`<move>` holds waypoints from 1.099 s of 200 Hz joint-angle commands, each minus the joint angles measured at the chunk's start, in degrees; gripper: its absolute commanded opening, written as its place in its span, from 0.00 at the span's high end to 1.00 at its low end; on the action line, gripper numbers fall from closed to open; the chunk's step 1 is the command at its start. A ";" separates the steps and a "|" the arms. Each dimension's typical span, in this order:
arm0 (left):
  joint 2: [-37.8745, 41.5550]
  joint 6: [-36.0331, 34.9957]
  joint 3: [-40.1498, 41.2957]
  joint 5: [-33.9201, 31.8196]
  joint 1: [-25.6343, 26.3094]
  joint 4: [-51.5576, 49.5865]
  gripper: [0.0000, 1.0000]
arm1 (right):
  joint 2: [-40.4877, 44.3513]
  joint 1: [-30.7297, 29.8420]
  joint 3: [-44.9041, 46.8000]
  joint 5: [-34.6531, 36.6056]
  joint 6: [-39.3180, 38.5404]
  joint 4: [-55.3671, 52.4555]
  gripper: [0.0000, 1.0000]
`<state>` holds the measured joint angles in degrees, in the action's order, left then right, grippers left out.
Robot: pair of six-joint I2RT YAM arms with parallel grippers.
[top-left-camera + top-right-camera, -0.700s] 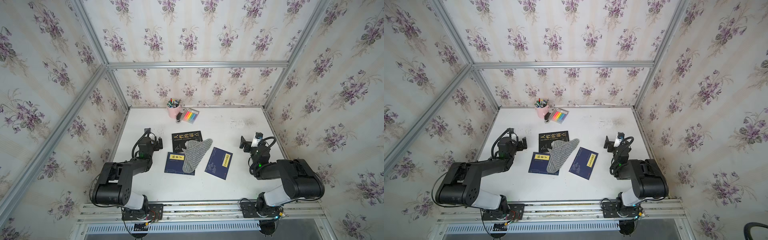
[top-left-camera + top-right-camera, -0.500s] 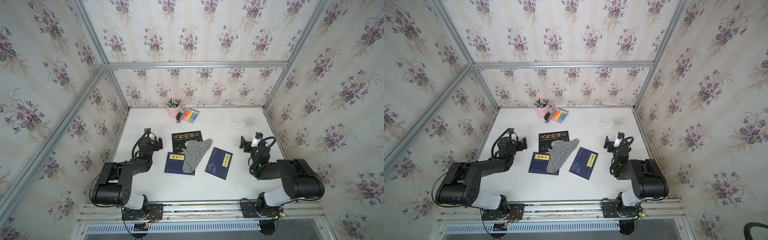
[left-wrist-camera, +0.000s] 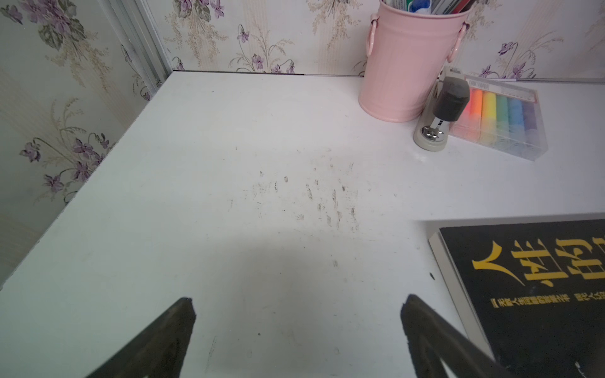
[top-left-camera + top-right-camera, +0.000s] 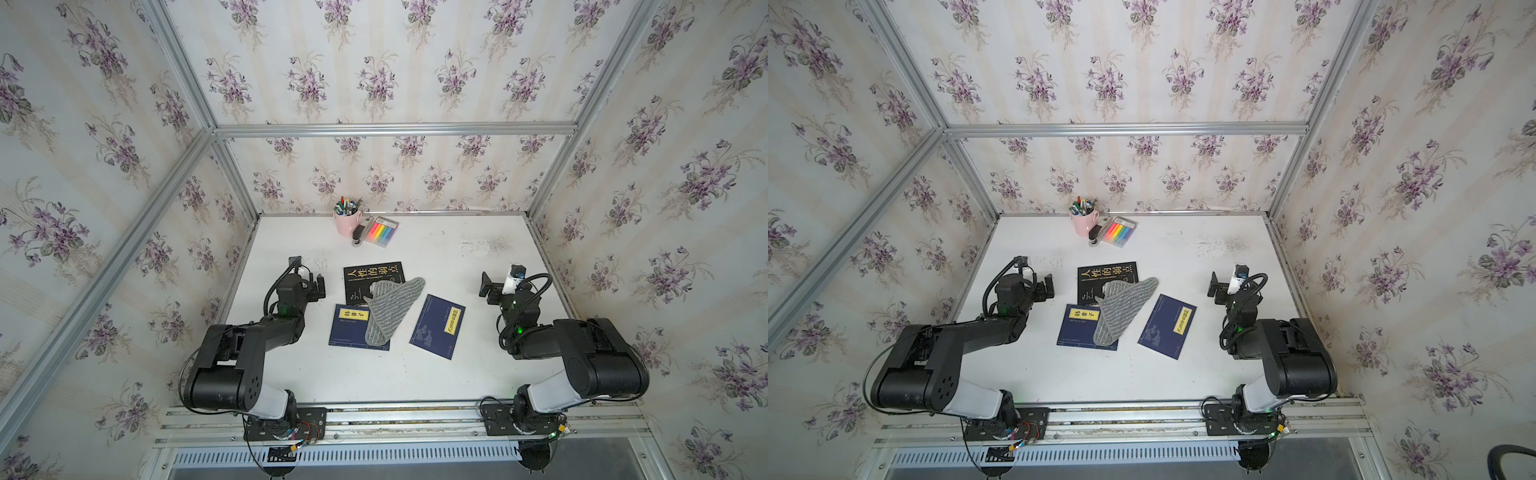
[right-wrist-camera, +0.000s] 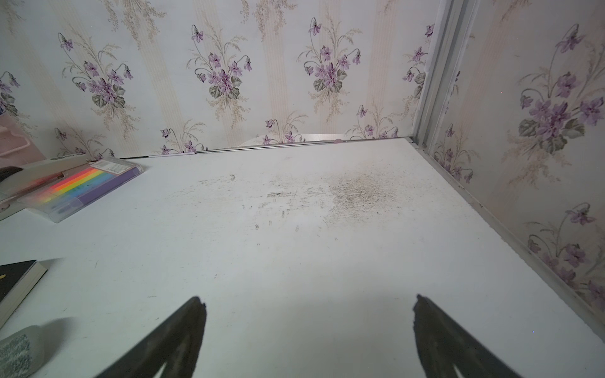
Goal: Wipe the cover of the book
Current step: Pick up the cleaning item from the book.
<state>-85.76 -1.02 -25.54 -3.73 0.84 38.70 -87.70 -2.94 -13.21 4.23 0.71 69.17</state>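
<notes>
Nothing moved since the earlier frames. Black book [image 4: 372, 274]: mid-table, near corner hidden under cloth [image 4: 390, 311], which also overlaps blue book [image 4: 347, 330]; second blue book [image 4: 436, 326] uncovered beside it. My left gripper [image 3: 299, 299], right gripper [image 5: 309, 298]: jaws wide apart, empty, bases cropped.

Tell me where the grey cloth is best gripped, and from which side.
Probably take the grey cloth by its rounded far end, which juts past the black book toward the right gripper. Come from above on that side with open jaws across the narrow tip. The rest lies flat.
</notes>
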 commanded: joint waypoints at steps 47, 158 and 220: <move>-0.06 -0.60 -0.39 -0.05 0.00 1.18 0.00 | -0.06 -0.05 -0.06 -0.06 -0.27 2.03 0.03; 15.53 0.48 -6.34 -3.03 1.11 -19.77 0.00 | 10.70 -3.21 -9.87 1.88 -0.92 -21.77 0.05; 20.80 1.22 -12.61 -3.66 7.92 -36.77 0.00 | 10.06 -17.16 -23.72 -1.31 1.47 -45.35 0.11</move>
<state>-65.30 -0.32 -36.23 -7.03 6.57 11.29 -76.14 -16.67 -32.08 5.34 -0.12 36.62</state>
